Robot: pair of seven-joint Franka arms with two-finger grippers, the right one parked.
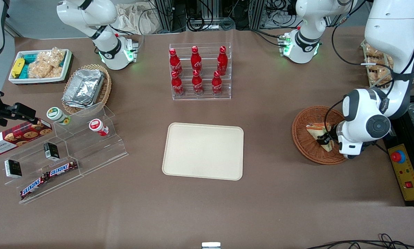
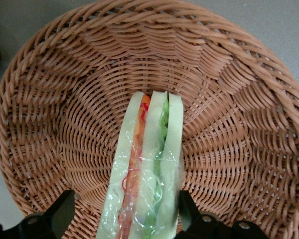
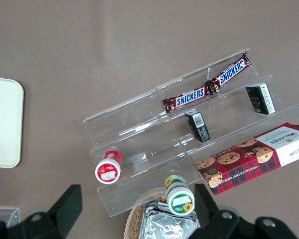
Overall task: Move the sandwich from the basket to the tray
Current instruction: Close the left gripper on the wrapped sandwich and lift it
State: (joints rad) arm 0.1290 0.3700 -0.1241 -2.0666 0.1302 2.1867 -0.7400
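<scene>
The sandwich (image 1: 315, 129) lies in the round reddish-brown basket (image 1: 303, 140), toward the working arm's end of the table. In the left wrist view it is a clear-wrapped wedge (image 2: 147, 164) with orange and green filling stripes, lying on the wicker floor of the basket (image 2: 229, 99). My gripper (image 1: 323, 140) is over the basket and open, with one finger on each side of the sandwich (image 2: 124, 219). One finger stands close against the wrap and the other (image 2: 57, 216) is a gap away. The cream-beige tray (image 1: 203, 151) lies bare at mid-table.
A clear rack of red cola bottles (image 1: 200, 71) stands farther from the front camera than the tray. Toward the parked arm's end are a clear stepped shelf of snacks (image 1: 58, 155), an oval basket of foil containers (image 1: 85, 88) and a white snack bin (image 1: 40, 65).
</scene>
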